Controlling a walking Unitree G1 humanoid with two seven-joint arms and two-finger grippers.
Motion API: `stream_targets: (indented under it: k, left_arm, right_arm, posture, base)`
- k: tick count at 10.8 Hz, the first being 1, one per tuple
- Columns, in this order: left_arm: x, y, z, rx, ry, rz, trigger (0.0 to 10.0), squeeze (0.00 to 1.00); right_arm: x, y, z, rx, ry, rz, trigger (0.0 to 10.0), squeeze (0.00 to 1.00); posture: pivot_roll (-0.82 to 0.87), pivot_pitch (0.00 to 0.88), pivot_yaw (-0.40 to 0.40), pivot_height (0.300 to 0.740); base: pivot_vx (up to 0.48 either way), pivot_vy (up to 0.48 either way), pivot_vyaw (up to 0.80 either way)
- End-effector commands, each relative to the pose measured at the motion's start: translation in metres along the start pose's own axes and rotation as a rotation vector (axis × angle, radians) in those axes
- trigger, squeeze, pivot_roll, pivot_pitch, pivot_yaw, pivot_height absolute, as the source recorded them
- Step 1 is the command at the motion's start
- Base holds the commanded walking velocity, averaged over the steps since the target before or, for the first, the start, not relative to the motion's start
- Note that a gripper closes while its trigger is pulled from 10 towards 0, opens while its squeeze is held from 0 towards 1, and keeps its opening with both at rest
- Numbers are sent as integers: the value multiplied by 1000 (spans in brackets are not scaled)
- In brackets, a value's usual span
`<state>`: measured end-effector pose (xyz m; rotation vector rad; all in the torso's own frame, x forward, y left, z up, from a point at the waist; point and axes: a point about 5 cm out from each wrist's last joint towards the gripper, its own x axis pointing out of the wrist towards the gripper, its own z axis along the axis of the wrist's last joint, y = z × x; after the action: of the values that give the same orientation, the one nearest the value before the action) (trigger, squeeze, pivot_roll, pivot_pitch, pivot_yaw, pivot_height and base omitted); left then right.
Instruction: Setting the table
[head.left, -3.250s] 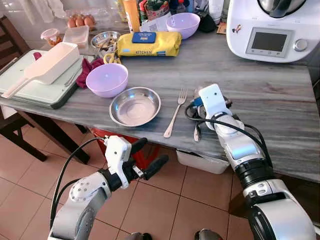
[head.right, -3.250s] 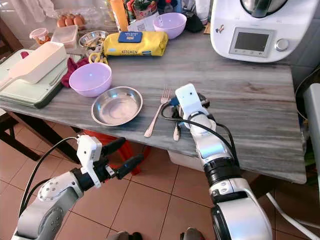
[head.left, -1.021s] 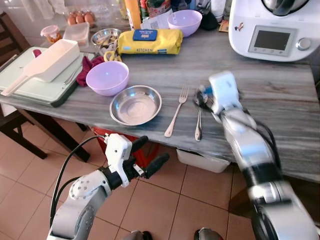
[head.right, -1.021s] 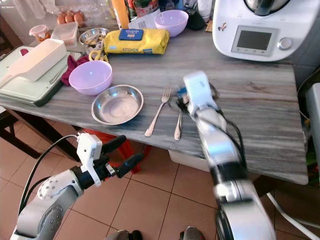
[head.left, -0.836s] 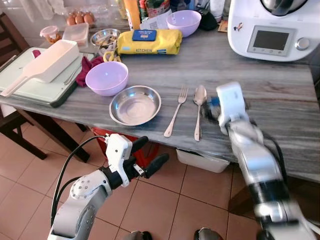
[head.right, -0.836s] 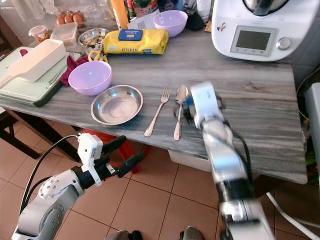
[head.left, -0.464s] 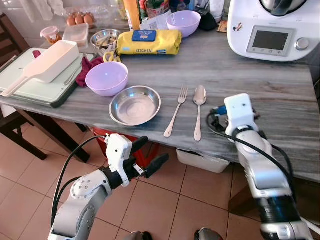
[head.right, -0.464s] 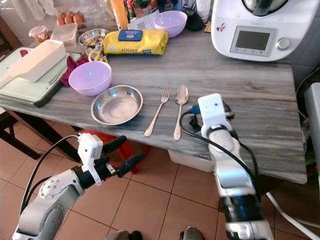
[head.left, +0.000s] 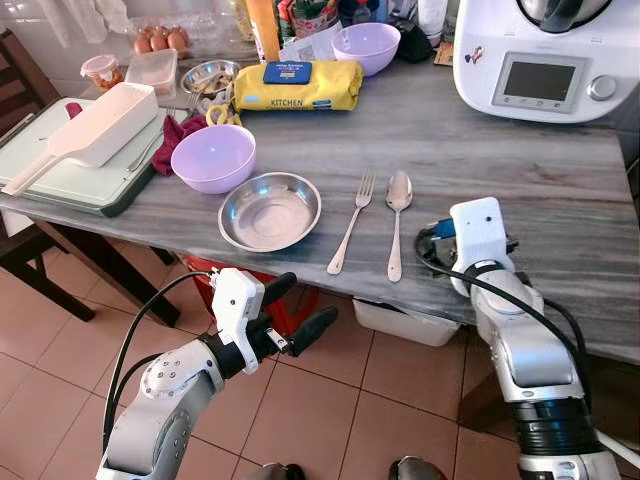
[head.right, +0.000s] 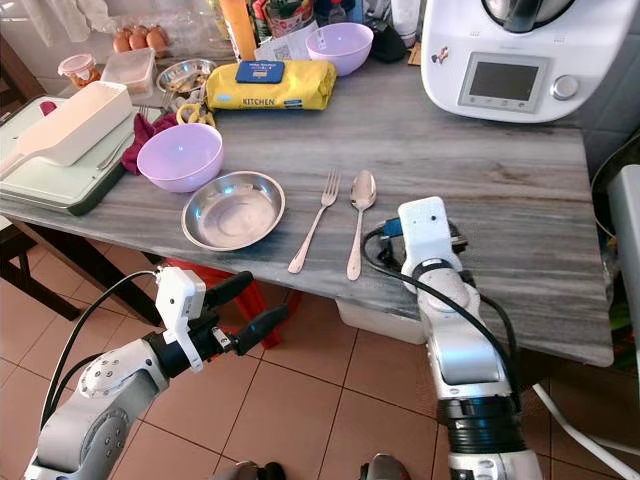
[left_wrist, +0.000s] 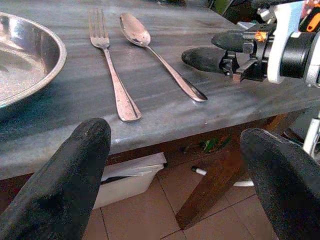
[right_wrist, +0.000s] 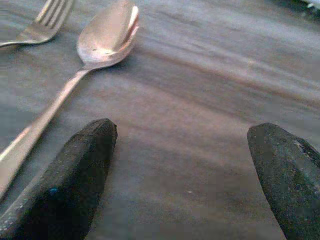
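Observation:
On the grey table (head.left: 560, 200), a steel plate (head.left: 270, 210) sits near the front edge. A fork (head.left: 350, 225) and a spoon (head.left: 397, 215) lie side by side just right of it, handles toward me. My right gripper (right_wrist: 177, 165) is open, low over the table to the right of the spoon's handle, and holds nothing; one black finger (right_wrist: 65, 185) is nearest the handle. My left gripper (head.left: 290, 315) is held open just above table height in front of the table's front edge, on the near side of the plate, with nothing between its fingers (left_wrist: 65, 185).
A lilac bowl (head.left: 213, 158) stands behind the plate, and another (head.left: 366, 47) is at the back. A yellow package (head.left: 298, 88), a white kitchen appliance (head.left: 545, 55) and a board with a white scoop (head.left: 90, 135) crowd the far side. A white bin (head.left: 405, 322) sits under the table.
My right gripper, earlier over the spoon, has drawn back to the right and toward the table's front edge. The spoon now lies uncovered beside the fork. The left arm has not moved.

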<state>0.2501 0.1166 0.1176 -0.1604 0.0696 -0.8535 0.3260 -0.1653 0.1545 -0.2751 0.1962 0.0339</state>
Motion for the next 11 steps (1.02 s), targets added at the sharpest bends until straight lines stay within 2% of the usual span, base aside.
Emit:
stream_targets:
  k: [1,3,11]
  left_arm:
    - [-3,0,-2,13,18,-5,10000,0]
    - [-3,1,-2,18,17,-6,10000,0]
    - [-2,0,-2,19,16,-10,10000,0]
  right_arm:
    - [-1,5,1,8,5,22,10000,0]
    - [-3,14,0,10,14,69,10000,0]
    - [-4,29,3,25,10,147,10000,0]
  posture:
    - [-76,166,139,740]
    - [-75,167,139,740]
    - [-78,164,138,740]
  base:
    - [0,0,0]
    - [0,0,0]
    - [0,0,0]
